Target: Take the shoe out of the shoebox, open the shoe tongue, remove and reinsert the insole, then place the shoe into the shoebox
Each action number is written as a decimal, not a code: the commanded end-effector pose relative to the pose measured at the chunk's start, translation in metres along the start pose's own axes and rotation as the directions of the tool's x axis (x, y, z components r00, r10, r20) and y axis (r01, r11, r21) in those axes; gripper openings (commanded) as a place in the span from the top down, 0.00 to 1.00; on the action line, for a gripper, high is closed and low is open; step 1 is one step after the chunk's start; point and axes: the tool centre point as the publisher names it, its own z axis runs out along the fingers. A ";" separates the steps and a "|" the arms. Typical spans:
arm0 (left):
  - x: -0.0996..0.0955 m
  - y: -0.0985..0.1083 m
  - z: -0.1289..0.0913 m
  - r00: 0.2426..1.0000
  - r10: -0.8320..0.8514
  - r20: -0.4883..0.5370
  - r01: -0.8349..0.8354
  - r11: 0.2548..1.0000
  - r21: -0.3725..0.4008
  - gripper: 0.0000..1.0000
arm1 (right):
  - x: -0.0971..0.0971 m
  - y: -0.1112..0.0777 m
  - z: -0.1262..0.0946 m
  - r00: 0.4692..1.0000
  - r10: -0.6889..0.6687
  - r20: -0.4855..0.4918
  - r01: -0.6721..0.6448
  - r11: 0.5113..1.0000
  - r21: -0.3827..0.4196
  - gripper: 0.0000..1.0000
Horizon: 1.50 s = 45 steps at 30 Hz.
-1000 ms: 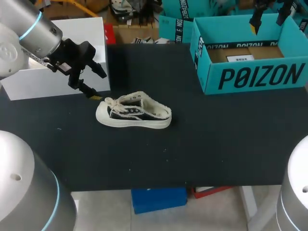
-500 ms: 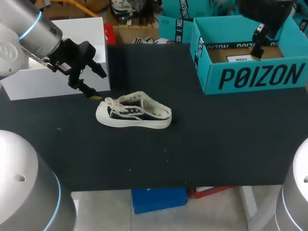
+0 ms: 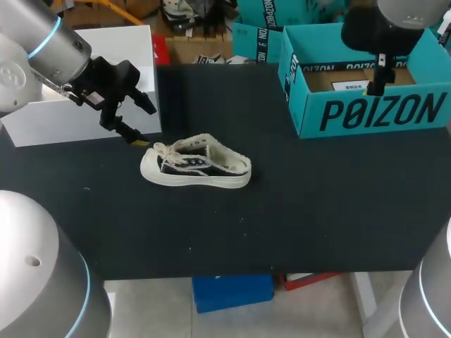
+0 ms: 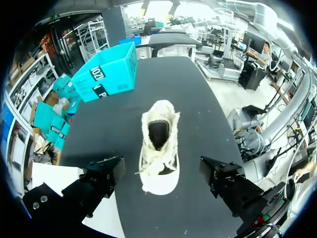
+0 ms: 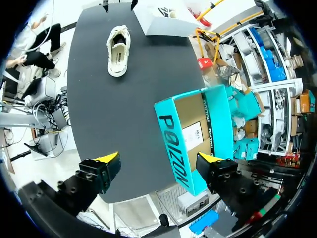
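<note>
A small black shoe (image 3: 195, 169) with a white sole and cream laces lies on its sole on the black table, toe toward my left arm. My left gripper (image 3: 139, 120) hovers open just beyond the toe. In the left wrist view the shoe (image 4: 158, 144) lies ahead of that gripper (image 4: 162, 167), its toe between the wide-apart fingers without touching them. The open teal shoebox (image 3: 380, 113) stands at the back right with only a cardboard liner and a label inside. My right gripper (image 5: 158, 159) hangs open above the shoebox (image 5: 181, 144), holding nothing.
A white box (image 3: 84, 91) stands at the back left, right behind my left gripper. More teal boxes (image 3: 257, 39) sit behind the table's far edge. The table's front edge (image 3: 211, 273) runs below the shoe.
My right arm has shifted level toward the front of the shoebox and still hangs over it. The left arm and the shoe have stayed put.
</note>
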 end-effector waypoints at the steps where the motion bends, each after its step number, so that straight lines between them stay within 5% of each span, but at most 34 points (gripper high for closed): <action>1: 0.000 0.001 0.001 1.000 0.003 0.002 -0.003 1.000 0.002 0.00 | 0.012 0.005 0.012 1.000 -0.024 0.003 0.025 0.982 -0.190 0.00; 19: 0.000 0.001 0.001 1.000 0.003 0.002 -0.003 1.000 0.002 0.00 | 0.050 0.078 0.039 0.997 -0.048 -0.057 0.006 0.810 -0.587 0.00; 29: 0.000 0.001 0.001 1.000 0.003 0.002 -0.003 1.000 0.002 0.00 | 0.074 0.098 0.051 0.988 -0.124 -0.089 0.044 0.792 -0.609 0.00; 45: 0.000 0.001 0.001 1.000 0.003 0.002 -0.003 1.000 0.002 0.00 | 0.071 0.095 0.053 0.990 -0.106 -0.093 0.023 0.774 -0.633 0.00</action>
